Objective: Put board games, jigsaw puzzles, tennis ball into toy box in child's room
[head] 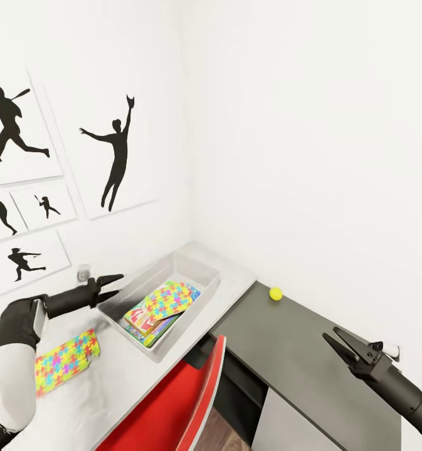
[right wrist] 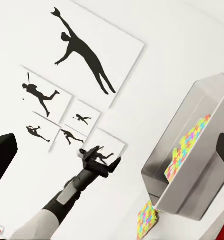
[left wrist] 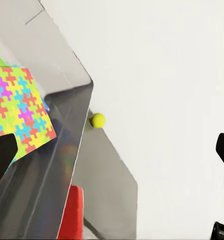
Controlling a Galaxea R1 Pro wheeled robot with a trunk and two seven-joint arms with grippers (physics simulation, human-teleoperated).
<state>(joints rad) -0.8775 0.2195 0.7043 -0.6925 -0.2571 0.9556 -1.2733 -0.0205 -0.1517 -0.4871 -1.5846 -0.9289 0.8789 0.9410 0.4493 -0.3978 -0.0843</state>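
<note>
One jigsaw puzzle (head: 67,363) lies flat on my pale worktop (head: 129,401) beside the toy box (head: 149,280), where another puzzle (head: 162,299) tops a stack of flat boxes. My left tool (head: 113,285) hovers at the box's near end, fingers parted and empty; my right tool (head: 341,344) hangs open and empty over the dark worktop (head: 298,357), well apart from the tennis ball (head: 275,293) by the wall.

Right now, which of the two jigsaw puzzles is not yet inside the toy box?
The jigsaw puzzle lying flat on the white table, below the left gripper. The other puzzle already rests inside the toy box.
</note>
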